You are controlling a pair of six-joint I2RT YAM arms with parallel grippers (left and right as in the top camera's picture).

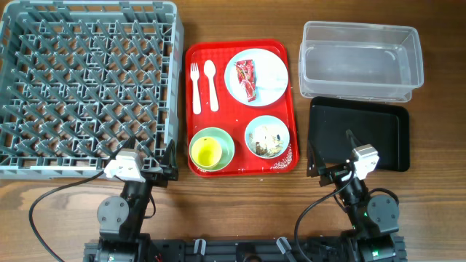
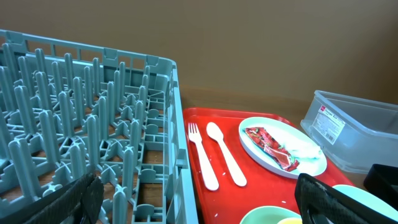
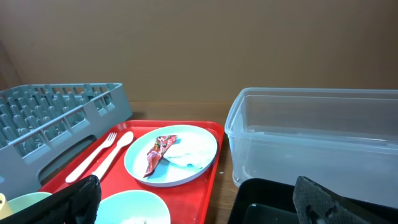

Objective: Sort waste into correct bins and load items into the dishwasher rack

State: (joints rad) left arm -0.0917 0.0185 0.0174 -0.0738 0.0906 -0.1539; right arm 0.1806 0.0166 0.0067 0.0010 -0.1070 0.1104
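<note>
Could spill rice scraps [image 1: 268,138] from a carelessly tilted bowl [image 1: 249,135] onto the red tray [image 1: 237,115], left fingers [image 2: 68,200] and right fingers [image 3: 71,200] both apart.

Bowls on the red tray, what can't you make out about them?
- Overhead: the food scraps in the right bowl are too small to identify.
- Overhead: the yellow cup covers the bottom of the left bowl.
- Both wrist views: the bottom edge cuts off most of each bowl.
</note>
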